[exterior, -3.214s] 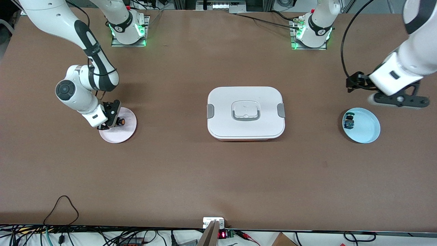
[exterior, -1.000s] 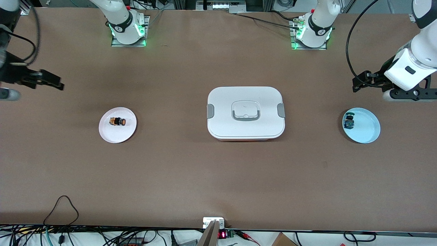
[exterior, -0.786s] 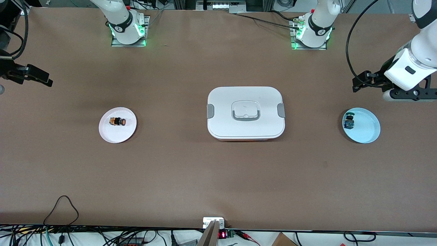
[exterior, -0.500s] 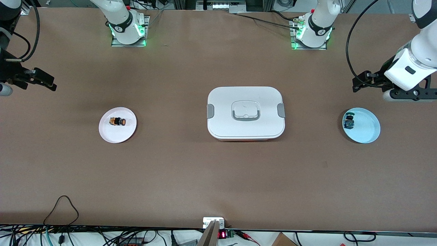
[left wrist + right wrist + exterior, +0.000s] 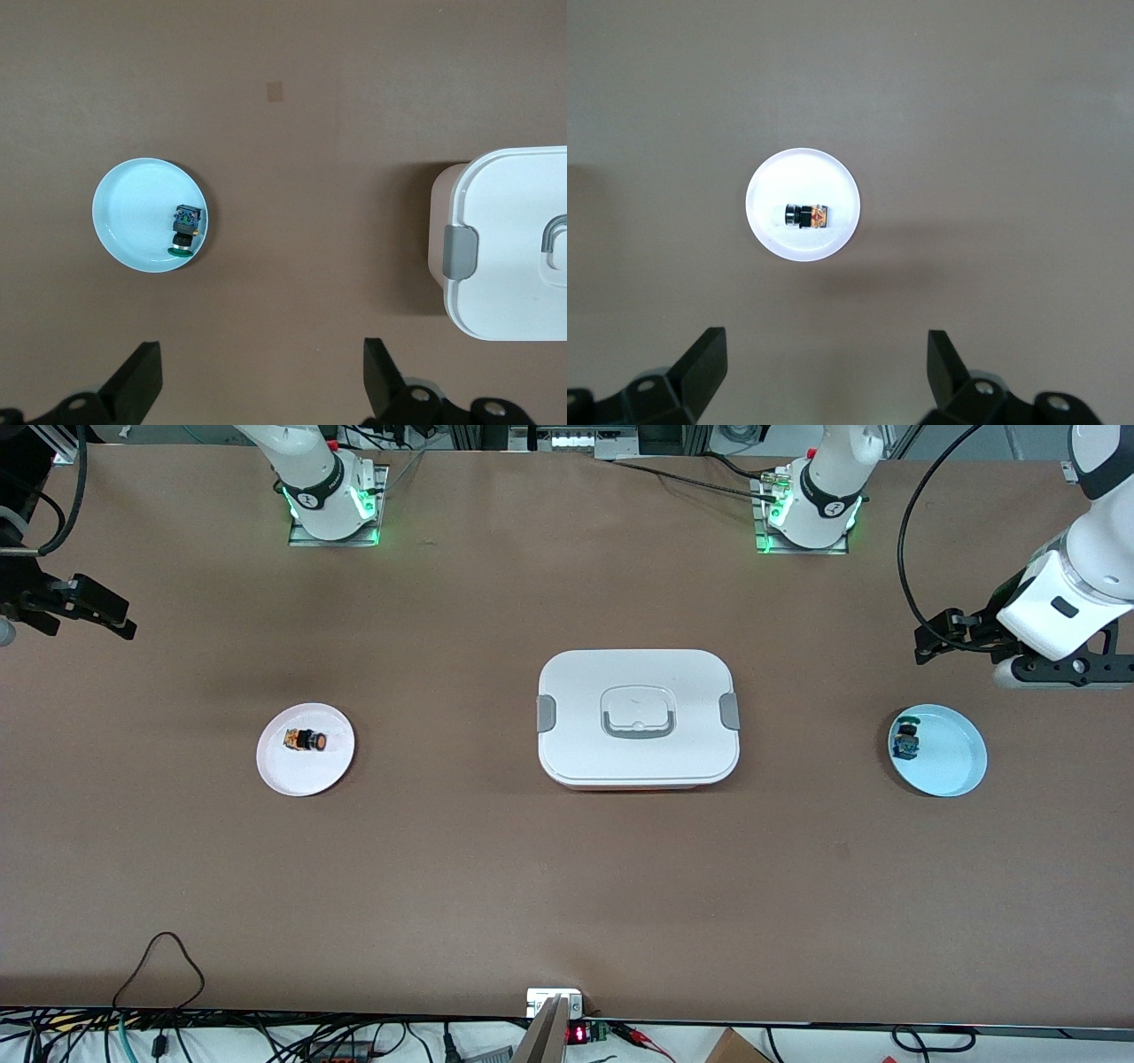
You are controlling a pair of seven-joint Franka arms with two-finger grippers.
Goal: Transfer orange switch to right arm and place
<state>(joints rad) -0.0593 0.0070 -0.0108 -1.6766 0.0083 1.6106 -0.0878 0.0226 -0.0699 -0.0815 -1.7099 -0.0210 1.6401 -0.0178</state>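
The orange switch (image 5: 306, 740) lies on its side on a small white plate (image 5: 301, 775) toward the right arm's end of the table. The right wrist view shows the switch (image 5: 806, 214) and its plate (image 5: 771, 248) from high above. My right gripper (image 5: 828, 354) is open and empty, up in the air off to the side of the plate, at the very edge of the front view (image 5: 22, 602). My left gripper (image 5: 1059, 673) is open and empty, over the table beside a light blue plate (image 5: 957, 766); its open fingers also show in the left wrist view (image 5: 261, 363).
The light blue plate (image 5: 124, 239) holds a small blue-and-green switch (image 5: 905, 740), also in the left wrist view (image 5: 184, 230). A closed white lunch box with grey clips (image 5: 638, 717) stands mid-table, also in the left wrist view (image 5: 514, 257). Cables run along the table edge nearest the front camera.
My right gripper let go of the orange switch on the white plate, rose and drew off to the table's end. My left gripper stayed beside the blue plate.
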